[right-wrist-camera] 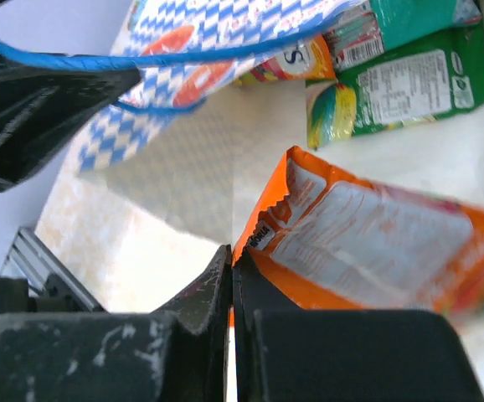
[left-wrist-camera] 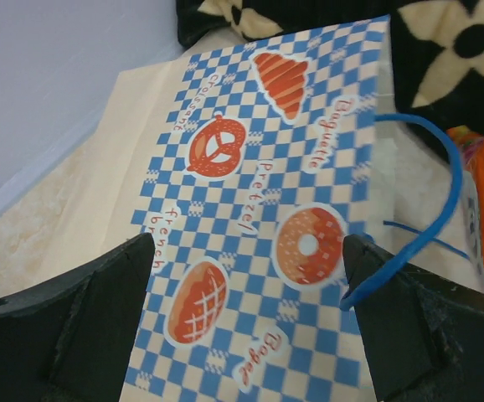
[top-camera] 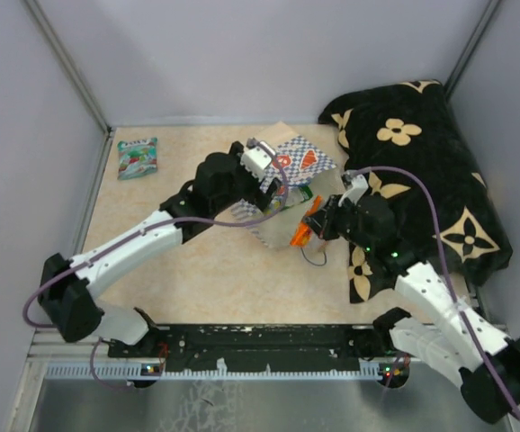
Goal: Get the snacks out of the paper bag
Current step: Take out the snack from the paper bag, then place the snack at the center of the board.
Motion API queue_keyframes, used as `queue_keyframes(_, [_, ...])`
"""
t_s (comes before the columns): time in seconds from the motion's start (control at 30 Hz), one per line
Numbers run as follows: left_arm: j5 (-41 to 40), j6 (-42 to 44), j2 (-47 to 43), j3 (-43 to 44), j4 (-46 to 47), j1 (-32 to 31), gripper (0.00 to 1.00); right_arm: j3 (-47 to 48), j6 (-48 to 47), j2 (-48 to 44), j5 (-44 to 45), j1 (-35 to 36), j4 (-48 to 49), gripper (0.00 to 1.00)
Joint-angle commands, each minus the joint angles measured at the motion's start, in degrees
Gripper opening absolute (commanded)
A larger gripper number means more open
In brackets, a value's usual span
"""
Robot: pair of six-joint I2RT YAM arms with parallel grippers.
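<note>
**Extraction of one snack, pull phase.** The right gripper has its claw pressed together on the serrated corner of an orange packet. This packet lies just outside the mouth of the paper bag.

The left gripper stands over the bag's checkered face with its claw spread wide, pinching nothing. The blue cord handle loops down to one of its fingers; whether the two touch cannot be told.

The bag lies on its side at the middle of the table, mouth towards the right arm. More snacks lie at the mouth:
- a green packet;
- a teal packet just beside the green one;
- a yellow-orange packet, partly under the bag's edge.

A lone teal-green packet lies near the table's far left corner, well apart from the bag, and is presumably already removed.

**Judged next move.** The orange packet is to be carried clear of the bag, set on bare table and released. The pinch holds a corner only, so the packet may swing or slip.

**Obstacles.**
- The black flowered cloth fills the right side just beside the right arm, leaving little room there.
- The cord handle stretches across the bag's mouth in the right wrist view and could snag a packet.
- The left arm crosses the table's middle, between the bag and the free left side.
</note>
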Motion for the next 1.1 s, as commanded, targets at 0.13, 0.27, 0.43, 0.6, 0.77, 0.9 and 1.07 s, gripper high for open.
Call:
queue_keyframes(0.13, [11.6,1.3,-14.9,-12.3,0.6,0.4,1.00,16.2,-7.2,-6.7,-9.6,0.7,-46.7,0.00])
queue_keyframes(0.27, [12.1,1.4,-19.9,-17.0,-0.4,0.4,1.00,28.2,-10.2,-5.9,-13.3,2.1,-55.4,0.00])
queue_keyframes(0.43, [18.8,3.2,-26.9,-23.4,-3.0,0.5,1.00,36.3,-11.7,-0.9,-14.9,12.6,-54.2,0.00])
queue_keyframes(0.6, [25.7,4.3,-32.9,-27.1,-5.7,0.5,1.00,40.3,-16.1,11.0,-3.7,35.3,-48.9,0.00])
queue_keyframes(0.77, [25.0,0.8,-37.3,-24.3,-5.3,0.7,1.00,45.8,-23.6,26.3,-6.5,40.1,-46.0,0.00])
queue_keyframes(0.9, [10.1,-7.1,-39.0,-19.8,-7.3,0.9,1.00,48.4,-26.2,30.8,-9.9,40.4,-42.0,0.00])
queue_keyframes(1.07, [-25.5,-20.0,-37.1,-9.3,-17.5,2.3,1.00,52.0,-27.3,37.6,-14.9,40.4,-36.8,0.00])
